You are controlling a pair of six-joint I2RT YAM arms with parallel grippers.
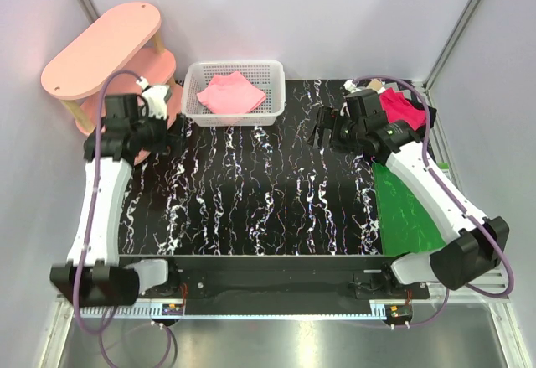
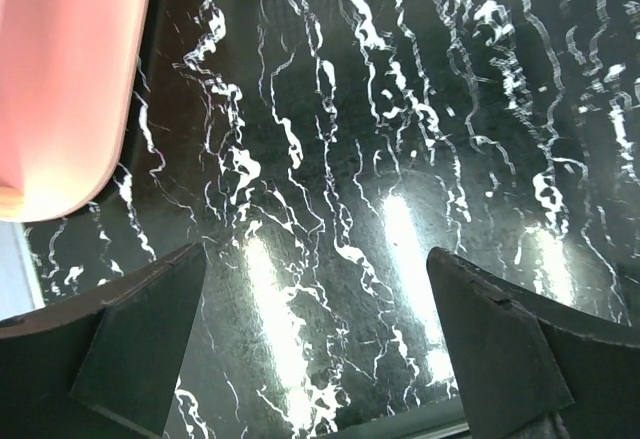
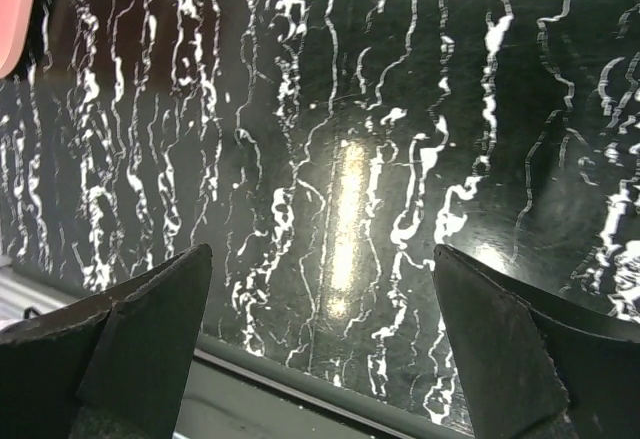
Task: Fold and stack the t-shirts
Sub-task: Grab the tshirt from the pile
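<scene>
Left claw (image 1: 177,136) agape, near basket (image 1: 193,115) with salmon-pink t-shirt (image 1: 230,93) inside

Salmon-pink t-shirt (image 1: 230,93) loose and unfolded, lying inside white mesh basket (image 1: 192,91), far centre-left. Magenta-red t-shirt (image 1: 405,110) bunched, unfolded, far right, partly hidden.

1. No text, label, brand, number or sign can be read in any of the three views.
2. The white streaks on the black tabletop (image 1: 251,192) are a marble-like pattern, not writing.
</scene>
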